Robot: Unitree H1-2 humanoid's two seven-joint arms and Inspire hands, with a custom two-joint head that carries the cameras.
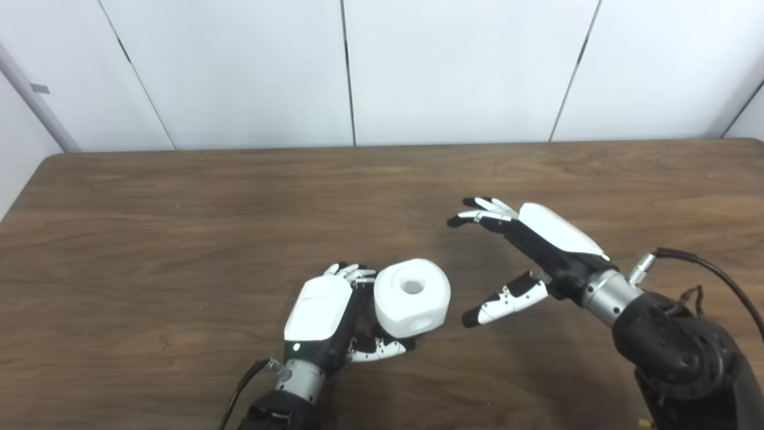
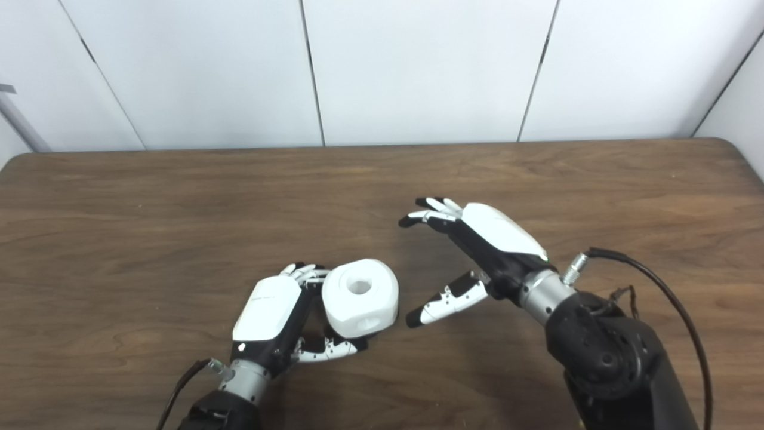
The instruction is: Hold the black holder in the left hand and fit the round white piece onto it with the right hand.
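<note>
While gripped by left hand [image 1: 319, 310], round white piece [image 1: 412, 297]; right hand [image 1: 528, 245] spread, apart.

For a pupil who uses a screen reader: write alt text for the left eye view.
The left hand grips a round white piece with a hole in its top, low over a brown wooden table. The right hand hangs open just beside it, holding nothing. No black holder can be made out.
</note>
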